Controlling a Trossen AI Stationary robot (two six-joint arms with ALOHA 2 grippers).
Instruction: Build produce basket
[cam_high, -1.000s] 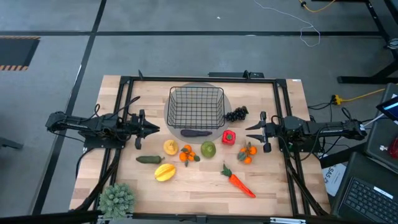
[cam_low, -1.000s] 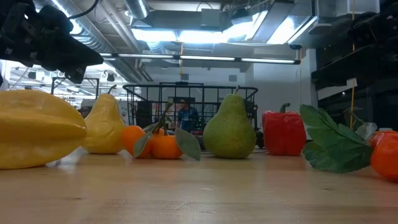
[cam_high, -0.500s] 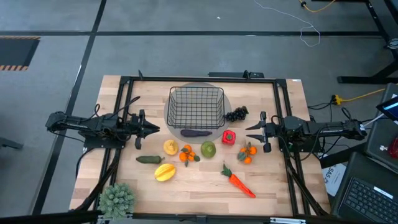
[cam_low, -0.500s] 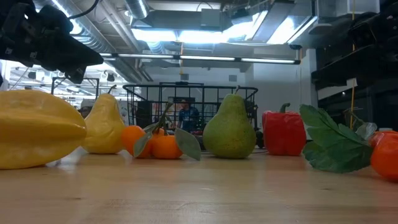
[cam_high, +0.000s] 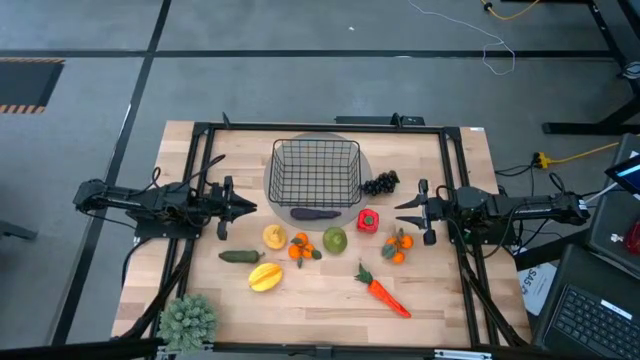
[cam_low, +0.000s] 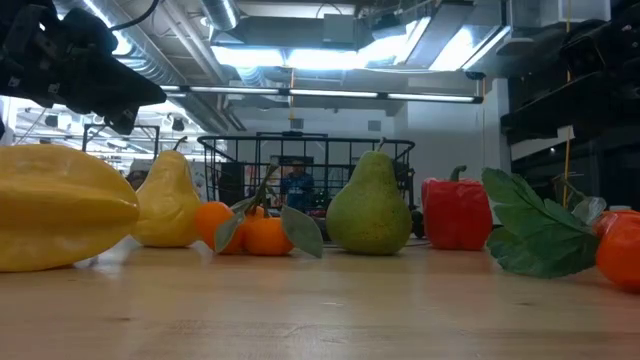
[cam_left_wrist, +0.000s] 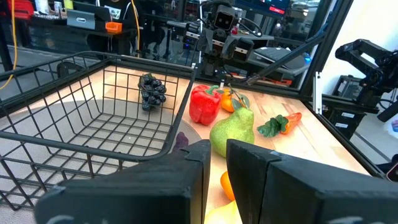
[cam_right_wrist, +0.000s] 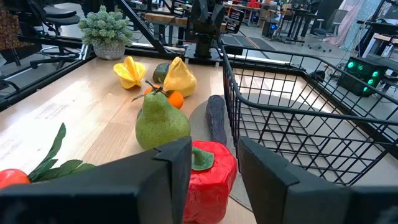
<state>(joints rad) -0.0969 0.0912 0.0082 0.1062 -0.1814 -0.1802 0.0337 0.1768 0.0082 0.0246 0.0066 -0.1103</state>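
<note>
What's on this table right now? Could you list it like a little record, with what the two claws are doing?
basket: black wire-mesh basket, empty, at the table's far middle
beside basket: dark purple eggplant against its near side; dark grape bunch to its right
row of produce: red pepper, green pear, yellow pear, tangerines with leaves, green cucumber, yellow starfruit, orange carrot
left claw: left of basket, empty, fingers nearly together
right claw: right of the red pepper, open, empty
corner: spiky pale-green potted plant
</note>
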